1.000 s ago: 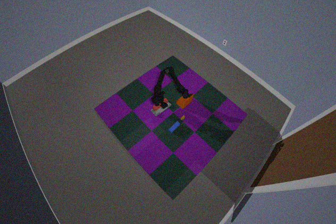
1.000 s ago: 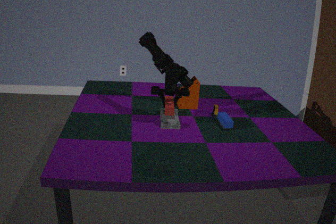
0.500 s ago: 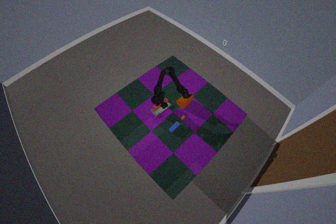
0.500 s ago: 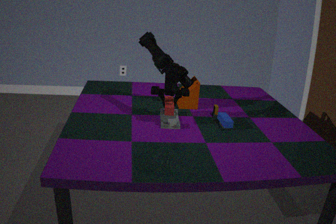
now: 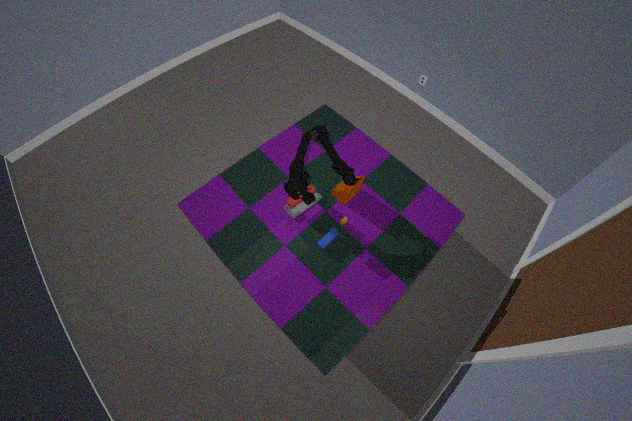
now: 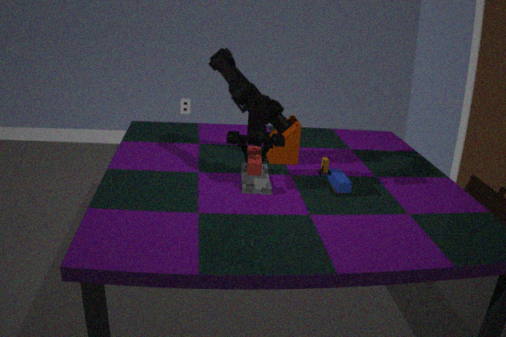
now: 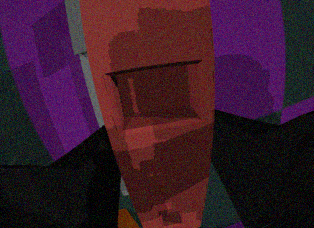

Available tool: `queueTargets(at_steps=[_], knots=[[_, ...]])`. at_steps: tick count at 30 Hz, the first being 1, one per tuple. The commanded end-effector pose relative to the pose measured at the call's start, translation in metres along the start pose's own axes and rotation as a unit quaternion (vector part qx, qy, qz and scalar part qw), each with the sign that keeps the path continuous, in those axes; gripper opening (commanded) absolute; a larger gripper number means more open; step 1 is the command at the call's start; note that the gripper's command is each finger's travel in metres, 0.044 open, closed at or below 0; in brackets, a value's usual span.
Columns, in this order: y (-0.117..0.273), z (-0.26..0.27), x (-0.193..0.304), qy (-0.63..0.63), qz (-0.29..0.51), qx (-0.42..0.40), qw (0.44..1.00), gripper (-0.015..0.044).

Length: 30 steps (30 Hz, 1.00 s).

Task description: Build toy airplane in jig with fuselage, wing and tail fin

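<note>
The red fuselage (image 5: 293, 202) (image 6: 255, 166) (image 7: 150, 42) is level between the fingers of my gripper (image 5: 304, 195) (image 6: 256, 156) (image 7: 156, 118), which is shut on it. It is over the grey jig (image 5: 302, 209) (image 6: 256, 188) (image 7: 75, 27), in or just above the cradle; whether it sits flat cannot be told. Its open top socket faces the wrist camera. The blue wing (image 5: 328, 238) (image 6: 339, 181) lies on the table, apart from the jig. The small yellow tail fin (image 5: 343, 220) (image 6: 325, 165) stands near the wing.
An orange block (image 5: 347, 190) (image 6: 287, 148) stands by the arm's base, behind and to the right of the jig in the exterior view. The table (image 5: 326, 329) (image 6: 265, 243) has a purple and dark green checkered top.
</note>
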<state>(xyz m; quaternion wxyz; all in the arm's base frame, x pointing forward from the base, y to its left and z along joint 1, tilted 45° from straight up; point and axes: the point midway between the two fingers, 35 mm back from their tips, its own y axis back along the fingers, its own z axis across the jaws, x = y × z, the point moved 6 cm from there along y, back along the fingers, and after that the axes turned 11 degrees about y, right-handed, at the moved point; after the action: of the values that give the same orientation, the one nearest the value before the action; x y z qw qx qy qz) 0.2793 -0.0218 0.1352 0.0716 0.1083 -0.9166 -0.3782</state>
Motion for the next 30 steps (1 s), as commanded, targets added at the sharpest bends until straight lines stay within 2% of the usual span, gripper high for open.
queueTargets(at_steps=[1,25,30], knots=[[-0.007,0.001,0.001,0.005,0.002,0.002,1.0,0.0195],[-0.035,0.0,0.002,0.005,0.002,0.003,1.0,0.0195],[-0.034,-0.002,0.001,0.0,0.002,0.004,1.0,0.0161]])
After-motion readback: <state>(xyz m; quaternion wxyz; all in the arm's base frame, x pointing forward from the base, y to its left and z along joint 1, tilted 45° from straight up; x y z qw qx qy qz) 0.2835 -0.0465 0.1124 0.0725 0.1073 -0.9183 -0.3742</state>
